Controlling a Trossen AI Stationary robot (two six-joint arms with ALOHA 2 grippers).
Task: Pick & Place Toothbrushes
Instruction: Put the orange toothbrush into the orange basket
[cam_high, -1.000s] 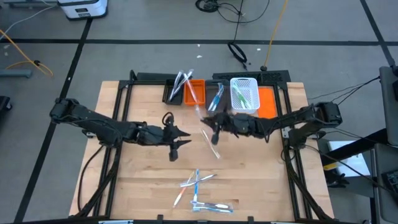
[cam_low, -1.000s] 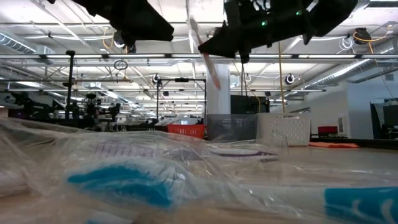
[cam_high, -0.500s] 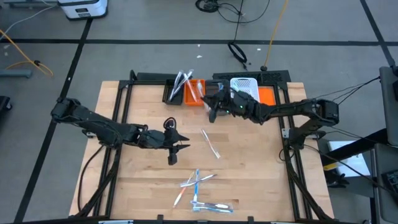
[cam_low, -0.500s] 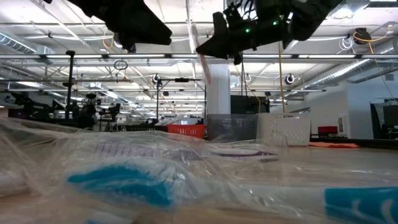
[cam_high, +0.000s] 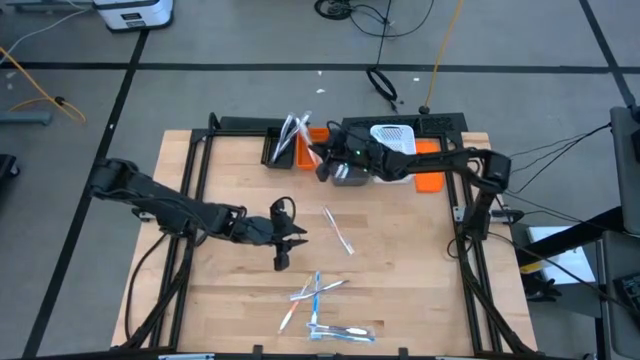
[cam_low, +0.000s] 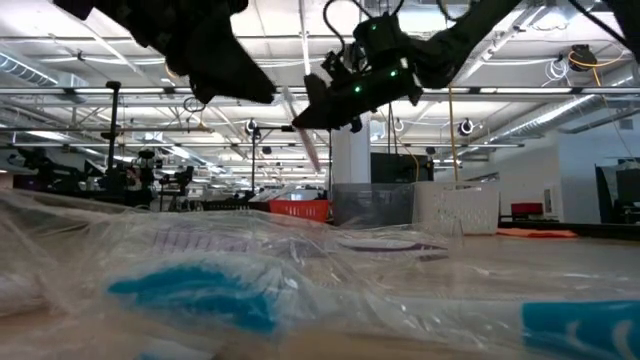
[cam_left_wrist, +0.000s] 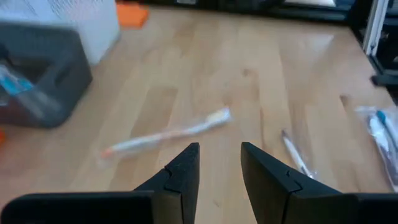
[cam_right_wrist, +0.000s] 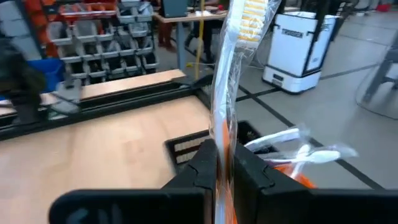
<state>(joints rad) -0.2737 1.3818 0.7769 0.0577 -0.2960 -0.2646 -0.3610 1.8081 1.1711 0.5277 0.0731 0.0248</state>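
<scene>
My right gripper (cam_high: 322, 166) hangs over the far row of bins, beside the orange bin (cam_high: 318, 136), shut on a wrapped toothbrush (cam_right_wrist: 231, 74) with an orange handle and a pale head. My left gripper (cam_left_wrist: 220, 167) is open above the table's middle, with nothing between its fingers. Just ahead of it, a wrapped toothbrush (cam_left_wrist: 166, 134) lies flat on the wood (cam_high: 338, 230). Several more wrapped toothbrushes (cam_high: 318, 292) lie near the front edge. White toothbrushes (cam_high: 291, 130) stick out of the dark bin (cam_high: 277, 150). My right gripper pinches the wrapped toothbrush's handle (cam_right_wrist: 222, 142) between its two fingers, wrapper and all. The fingers come about level from the table's right and lie across the brush. The brush is lifted clear and slanted, its head (cam_right_wrist: 249, 17) standing out past the fingers (cam_low: 300, 135).
A grey bin (cam_high: 350, 172), a white mesh bin (cam_high: 396, 140) and a flat orange piece (cam_high: 432, 168) stand at the far edge under and behind my right arm. More wrapped toothbrushes (cam_left_wrist: 377, 124) lie toward the near edge. A black frame borders the wooden top.
My right gripper has carried the wrapped toothbrush from above the table's middle toward the far edge and left, to the bins, still shut on it. My left gripper has sunk a little toward the table. The toothbrush on the wood has not moved.
</scene>
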